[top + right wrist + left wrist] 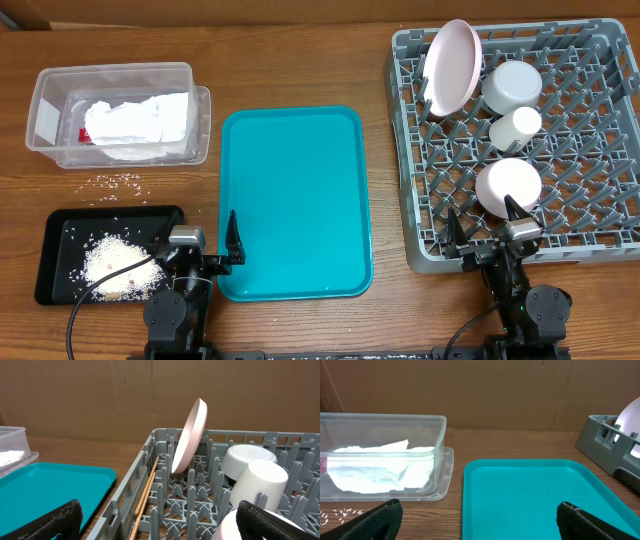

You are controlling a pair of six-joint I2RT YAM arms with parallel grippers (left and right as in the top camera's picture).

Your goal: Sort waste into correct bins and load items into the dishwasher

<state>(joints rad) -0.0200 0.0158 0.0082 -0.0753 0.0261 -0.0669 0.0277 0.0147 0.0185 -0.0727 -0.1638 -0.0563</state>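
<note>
The crumpled white napkin (pixel 135 120) (pixel 375 467) lies inside the clear tub (pixel 50 85) (pixel 440 445), with a bit of red wrapper (pixel 322 465) beside it. In the grey dishwasher rack (pixel 590 130) (pixel 135 470) a pink plate (pixel 450 65) (pixel 190 435) stands on edge. Beside it are an upturned whitish bowl (pixel 512 85) (pixel 245 457), a cup (pixel 515 127) (pixel 260 480) and another round whitish dish (pixel 508 185). Chopsticks (pixel 147 492) lie along the rack's left wall. My left gripper (pixel 198 240) (pixel 480 520) is open and holds nothing, raised at the teal tray's near left corner. My right gripper (pixel 482 225) (pixel 161 520) is open and holds nothing at the rack's near edge.
The teal tray (pixel 295 200) (pixel 530 495) (pixel 45 485) lies bare between the tub and the rack. A black tray (pixel 55 225) at the front left holds a pile of rice (pixel 115 265). Loose rice grains (pixel 118 182) lie on the wooden table below the tub.
</note>
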